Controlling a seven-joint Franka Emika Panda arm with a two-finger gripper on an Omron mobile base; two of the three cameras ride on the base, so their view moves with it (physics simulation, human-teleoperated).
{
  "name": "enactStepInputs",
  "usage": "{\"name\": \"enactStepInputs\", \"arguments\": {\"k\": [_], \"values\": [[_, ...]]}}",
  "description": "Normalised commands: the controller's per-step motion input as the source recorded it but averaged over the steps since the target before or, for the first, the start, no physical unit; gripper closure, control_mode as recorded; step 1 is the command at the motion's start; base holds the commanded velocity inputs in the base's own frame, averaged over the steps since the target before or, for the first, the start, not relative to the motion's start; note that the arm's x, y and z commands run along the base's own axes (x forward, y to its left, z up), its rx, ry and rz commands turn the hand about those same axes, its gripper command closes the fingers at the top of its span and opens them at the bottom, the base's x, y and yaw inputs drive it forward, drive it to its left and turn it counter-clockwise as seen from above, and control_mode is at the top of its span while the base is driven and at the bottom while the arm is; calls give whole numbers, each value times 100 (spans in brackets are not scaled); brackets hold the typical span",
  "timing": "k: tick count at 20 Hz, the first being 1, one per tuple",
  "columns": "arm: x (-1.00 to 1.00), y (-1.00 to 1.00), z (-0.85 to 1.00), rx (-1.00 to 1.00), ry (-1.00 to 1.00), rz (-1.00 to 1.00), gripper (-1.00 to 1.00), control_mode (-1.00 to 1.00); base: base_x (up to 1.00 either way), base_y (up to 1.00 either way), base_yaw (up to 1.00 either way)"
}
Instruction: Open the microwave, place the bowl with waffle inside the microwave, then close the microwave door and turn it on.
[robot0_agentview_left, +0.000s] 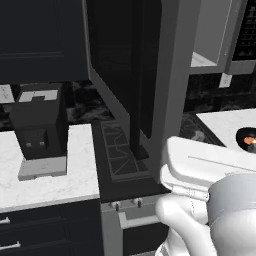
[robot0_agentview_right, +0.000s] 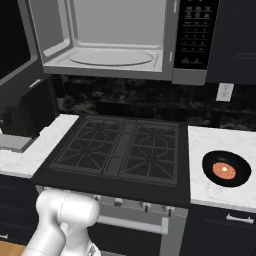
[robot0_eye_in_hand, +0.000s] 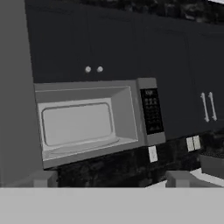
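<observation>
The microwave (robot0_agentview_right: 115, 35) hangs above the stove with its cavity showing and its button panel (robot0_agentview_right: 197, 32) at the right. The microwave door (robot0_agentview_left: 125, 65) stands swung out to the left, its dark bar handle (robot0_agentview_left: 135, 100) facing me. On the right counter rests the black bowl (robot0_agentview_right: 226, 168) with the orange-brown waffle (robot0_agentview_right: 224, 171) in it; the left base view catches the bowl (robot0_agentview_left: 247, 137) at its right edge. In the hand view my gripper (robot0_eye_in_hand: 111, 179) is open and holds nothing, its fingertips (robot0_eye_in_hand: 43, 178) far apart, set back from the open microwave (robot0_eye_in_hand: 94, 120).
A gas stove (robot0_agentview_right: 120, 147) lies below the microwave. A black coffee machine (robot0_agentview_left: 39, 125) stands on the left counter (robot0_agentview_left: 50, 185). Dark cabinets (robot0_eye_in_hand: 175, 65) flank the microwave, and a wall outlet (robot0_agentview_right: 225, 91) sits above the right counter (robot0_agentview_right: 200, 145).
</observation>
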Motion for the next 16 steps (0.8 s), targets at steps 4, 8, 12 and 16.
{"name": "enactStepInputs", "arguments": {"k": [4, 8, 12, 16], "values": [[26, -100, 0, 43, 8, 0, -100, -100, 0, 0, 0], [52, -100, -9, 50, 23, 0, -100, -100, 0, 0, 0], [57, -100, -28, 56, 25, 0, -100, -100, 0, 0, 0], [49, -100, -44, 59, 18, 0, -100, -100, 0, 0, 0]]}}
